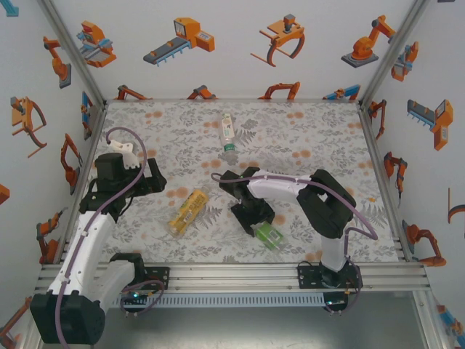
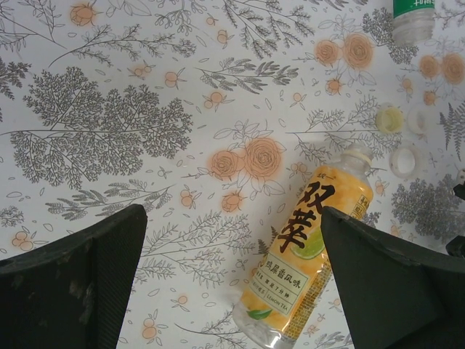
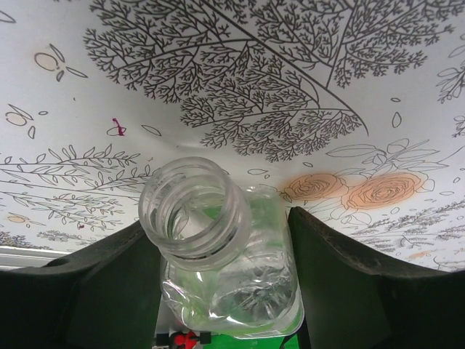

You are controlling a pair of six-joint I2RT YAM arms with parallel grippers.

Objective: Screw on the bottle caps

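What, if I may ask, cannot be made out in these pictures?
Right wrist view: the green bottle, base cut off by the bottom edge; whether the right claw presses it is unclear.
Left wrist view: the clear bottle, cut off by the top edge.
Left wrist view: the bottle caps, too small to match to bottles.

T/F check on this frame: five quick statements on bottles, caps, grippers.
1. The green bottle has no cap on its mouth. True.
2. The orange bottle stands upright. False: it lies on its side.
3. The left gripper is open and holds nothing. True.
4. No caps lie loose. False: three lie on the table by the orange bottle's neck.
5. The clear bottle sits inside the right gripper. False: the green bottle does, and the clear bottle lies on the table further out.
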